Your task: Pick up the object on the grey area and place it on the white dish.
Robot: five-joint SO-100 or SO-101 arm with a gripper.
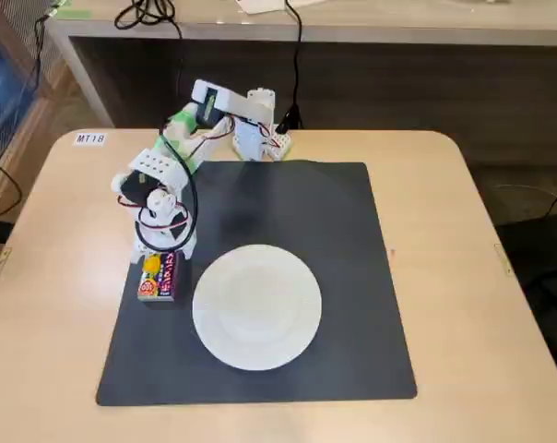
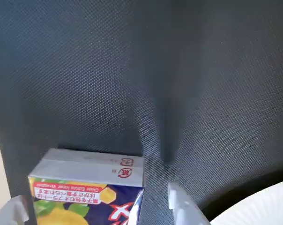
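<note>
Fixed view: box [image 1: 160, 275] lies flat near the grey mat's [image 1: 352, 305] left edge, long axis running away from the camera, tool [image 1: 164, 251] right over its far end; white dish [image 1: 256, 306] just right of it.

Wrist view: tool [image 2: 101, 211] fingers apart, straddling the box [image 2: 87, 187], not clamped. Fingertips and the box's near end are cut off; dish rim [image 2: 258, 208] at bottom right.

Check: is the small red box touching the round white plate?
Apart. In the fixed view a strip of dark grey mat shows between the small red box and the round white plate.
</note>
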